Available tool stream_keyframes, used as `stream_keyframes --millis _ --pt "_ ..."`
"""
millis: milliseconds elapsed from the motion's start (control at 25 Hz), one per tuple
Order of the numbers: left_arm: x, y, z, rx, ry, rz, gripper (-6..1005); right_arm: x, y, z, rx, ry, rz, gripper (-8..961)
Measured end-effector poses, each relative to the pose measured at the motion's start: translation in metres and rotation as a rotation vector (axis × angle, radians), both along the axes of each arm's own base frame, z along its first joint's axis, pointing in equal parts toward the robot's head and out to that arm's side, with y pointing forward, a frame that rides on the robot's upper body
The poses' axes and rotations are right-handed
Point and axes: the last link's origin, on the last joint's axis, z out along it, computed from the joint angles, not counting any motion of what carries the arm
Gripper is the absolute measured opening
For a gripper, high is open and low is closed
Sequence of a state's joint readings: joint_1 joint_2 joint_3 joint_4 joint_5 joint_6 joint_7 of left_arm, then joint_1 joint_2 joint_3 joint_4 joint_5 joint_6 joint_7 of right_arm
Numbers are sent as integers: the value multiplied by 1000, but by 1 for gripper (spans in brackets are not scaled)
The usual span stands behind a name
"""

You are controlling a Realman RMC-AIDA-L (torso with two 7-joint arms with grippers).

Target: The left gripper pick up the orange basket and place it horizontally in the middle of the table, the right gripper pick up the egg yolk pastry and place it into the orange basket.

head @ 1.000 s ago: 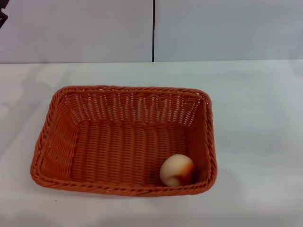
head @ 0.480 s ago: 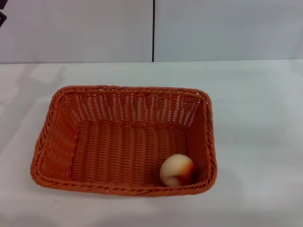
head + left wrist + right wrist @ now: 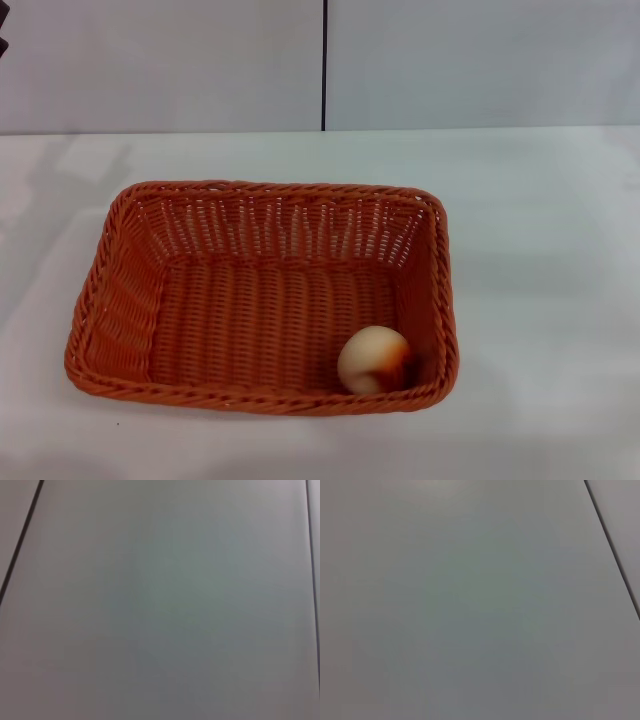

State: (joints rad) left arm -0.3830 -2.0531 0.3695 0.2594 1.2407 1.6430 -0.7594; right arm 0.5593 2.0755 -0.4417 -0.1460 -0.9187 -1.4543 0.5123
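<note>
The orange basket [image 3: 260, 295] lies lengthwise across the middle of the white table [image 3: 540, 250] in the head view. Inside it, the egg yolk pastry [image 3: 373, 359] rests on the floor in the near right corner, touching the wall. Nothing holds either one. Only a dark sliver of my left gripper [image 3: 3, 28] shows at the far upper left edge, high above the table and well away from the basket. My right gripper is out of view. Both wrist views show only plain grey wall panel.
A grey wall panel [image 3: 480, 60] with a dark vertical seam [image 3: 324, 65] stands behind the table's far edge. Bare table surface surrounds the basket on all sides.
The dark tip of the left gripper has slipped a little further out past the upper left edge. The basket and the pastry have not moved.
</note>
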Motion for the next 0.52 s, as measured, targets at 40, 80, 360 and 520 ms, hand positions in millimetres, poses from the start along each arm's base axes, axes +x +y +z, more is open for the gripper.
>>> stream_keyframes --millis 40,80,360,520 --pt "0 -1 0 1 -1 -1 813 1 -1 0 -1 1 -3 564" --pt "0 -1 0 1 -2 0 813 2 -2 -1 -3 3 -6 564" --pt "0 -4 0 7 -11 -7 813 9 -10 -6 -14 18 -28 564" --pt "0 -8 0 11 -14 -14 813 14 -15 -10 -24 29 -45 564"
